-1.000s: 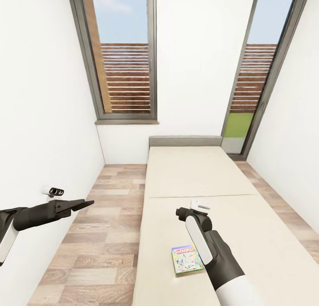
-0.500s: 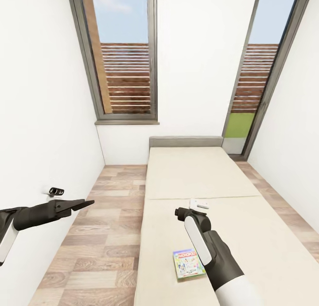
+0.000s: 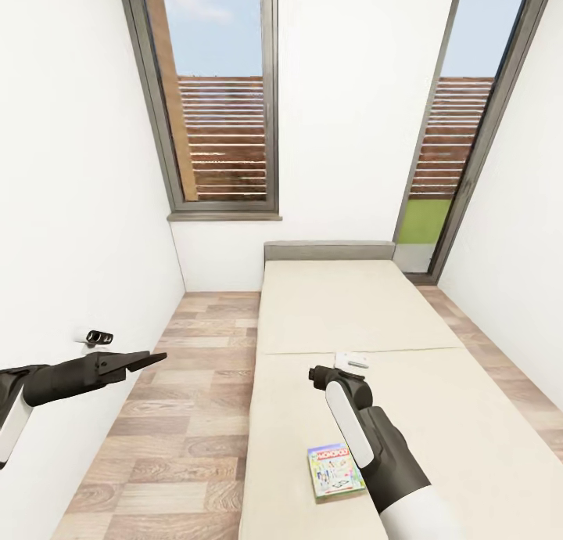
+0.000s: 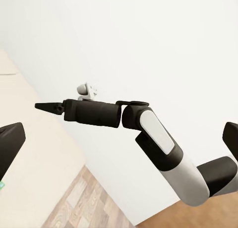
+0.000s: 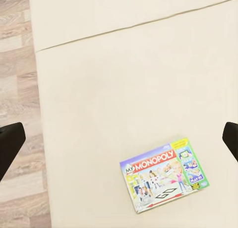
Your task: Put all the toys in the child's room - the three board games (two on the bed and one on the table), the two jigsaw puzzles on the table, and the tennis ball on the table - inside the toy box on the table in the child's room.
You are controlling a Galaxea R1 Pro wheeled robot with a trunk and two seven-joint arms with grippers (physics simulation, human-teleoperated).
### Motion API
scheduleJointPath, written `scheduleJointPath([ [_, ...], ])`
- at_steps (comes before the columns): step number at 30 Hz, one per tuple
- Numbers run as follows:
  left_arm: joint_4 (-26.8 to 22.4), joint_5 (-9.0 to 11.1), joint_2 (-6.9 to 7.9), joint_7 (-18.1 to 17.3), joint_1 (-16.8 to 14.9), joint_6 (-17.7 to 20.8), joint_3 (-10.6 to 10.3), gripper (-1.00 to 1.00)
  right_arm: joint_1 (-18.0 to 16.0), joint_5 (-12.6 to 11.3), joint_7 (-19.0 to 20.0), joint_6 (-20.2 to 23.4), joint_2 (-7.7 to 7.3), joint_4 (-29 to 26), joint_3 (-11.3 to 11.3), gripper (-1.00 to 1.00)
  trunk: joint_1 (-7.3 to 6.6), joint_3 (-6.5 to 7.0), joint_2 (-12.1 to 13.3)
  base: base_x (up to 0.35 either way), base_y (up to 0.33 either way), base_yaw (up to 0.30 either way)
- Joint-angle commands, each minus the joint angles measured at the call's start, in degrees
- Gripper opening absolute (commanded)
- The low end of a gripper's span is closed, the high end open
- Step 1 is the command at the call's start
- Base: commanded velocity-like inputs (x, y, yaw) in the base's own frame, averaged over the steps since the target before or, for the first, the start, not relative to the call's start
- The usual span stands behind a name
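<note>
Monopoly board game [image 3: 336, 471] lies flat on the near part of the bed [image 3: 438, 415], toward its left edge, just left of the right arm. From the right wrist camera the box [image 5: 164, 174] sits on bare mattress between the spread tips of the right end effector. Left of the bed, over the wood-plank floor [image 3: 188, 415], the left end effector [image 3: 148, 358] reaches forward with its tips spread wide apart. The small white object [image 3: 352, 360] seen against the bed is the camera mount on the right arm's wrist. Beyond stand the grey headboard [image 3: 328, 250] and two tall windows [image 3: 223, 94].
</note>
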Motion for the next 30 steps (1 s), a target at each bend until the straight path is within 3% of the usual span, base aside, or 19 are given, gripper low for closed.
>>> scheduleJointPath([
  [1,0.0,0.0,0.02,-0.2,0.0,0.6,0.0,1.0,-0.1,-0.5,-0.6,0.1,0.0,-0.1,0.1,1.0,0.04,-0.13,-0.1,0.06,0.001,0.0],
  [20,-0.1,0.1,-0.05,-0.3,0.0,0.6,-0.1,1.0,-0.1,-0.4,-0.6,-0.3,0.0,1.1,1.3,1.0,0.04,-1.29,-0.1,0.017,0.0,0.0],
  [30,-0.1,0.0,-0.06,-0.3,0.0,0.6,-0.2,1.0,-1.4,-0.2,-0.6,-0.4,0.0,5.1,1.3,1.0,0.04,-2.23,-0.1,0.0,0.0,0.0],
])
